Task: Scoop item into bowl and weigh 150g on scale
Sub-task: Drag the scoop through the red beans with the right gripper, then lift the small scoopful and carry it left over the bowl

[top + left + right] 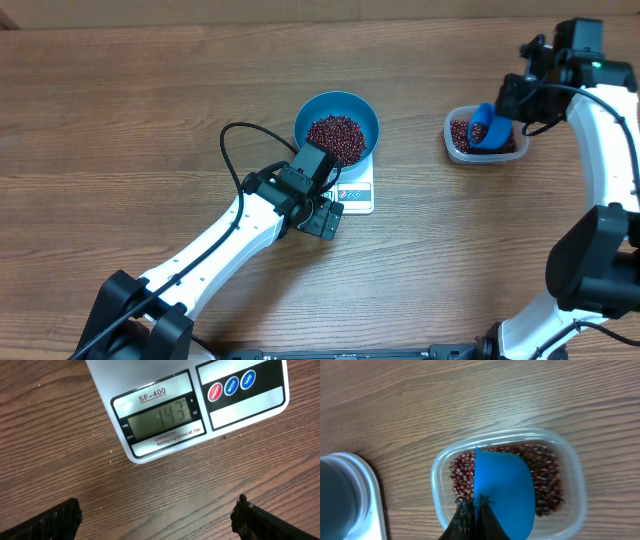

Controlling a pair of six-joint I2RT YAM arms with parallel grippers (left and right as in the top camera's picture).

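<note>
Seen from overhead, the blue bowl (365, 110) is sitting on the white scale (358, 193) at the middle of the worktop (150, 90), holding a heap of red-brown beans (336, 137). The right claw (497, 118) is pinching the handle of a blue scoop (486, 130), whose blade is moving over the clear tub (447, 135) of beans. From that claw the bowl is lying at nine o'clock, well apart. The scoop's handle seems to be pointing toward one o'clock. The left claw (155, 520) is hanging spread wide and empty, near the scale's display (157, 415) at its six o'clock, which is showing 143. The top-up is likely falling to the right arm.
</note>
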